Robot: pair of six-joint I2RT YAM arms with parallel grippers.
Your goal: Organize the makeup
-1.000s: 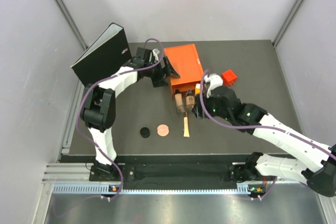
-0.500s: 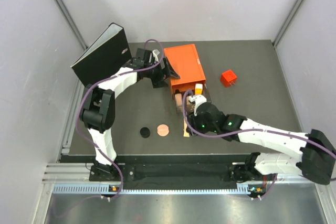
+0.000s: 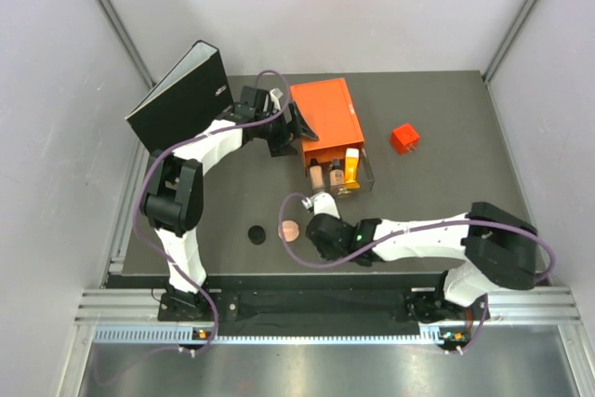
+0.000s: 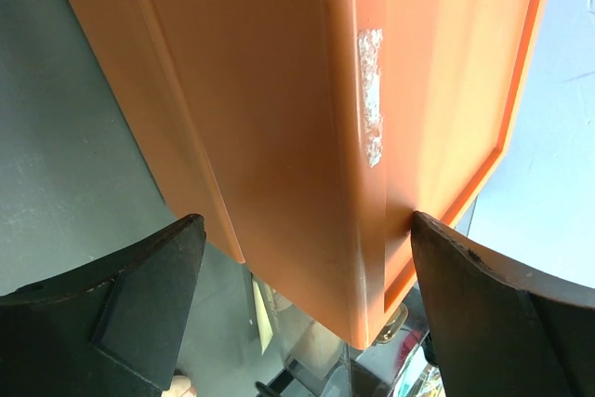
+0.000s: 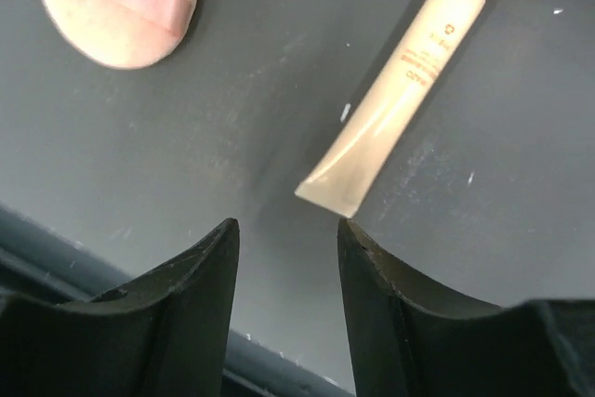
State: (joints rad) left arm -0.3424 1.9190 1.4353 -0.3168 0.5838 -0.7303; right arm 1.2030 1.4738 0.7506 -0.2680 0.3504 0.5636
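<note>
Leaves open tabletop (image 3: 446,183) at right, around a red cube (image 3: 404,138); crowds the left with a black binder (image 3: 181,95). Folds the right arm low along the near edge, right gripper (image 5: 284,225) partly spread and empty, tips just short of the slim beige tube (image 5: 400,90) flat on the dark surface, pinkish-copper disc (image 5: 116,6) near, black disc (image 3: 257,233) beyond. Reaches the left gripper (image 4: 307,220) wide astride a corner of the orange box (image 3: 325,113); merely straddling, not clamped. Keeps two tan bottles (image 3: 318,174) and orange-yellow tube (image 3: 352,166) in the clear tray (image 3: 367,178) at the box's front.
</note>
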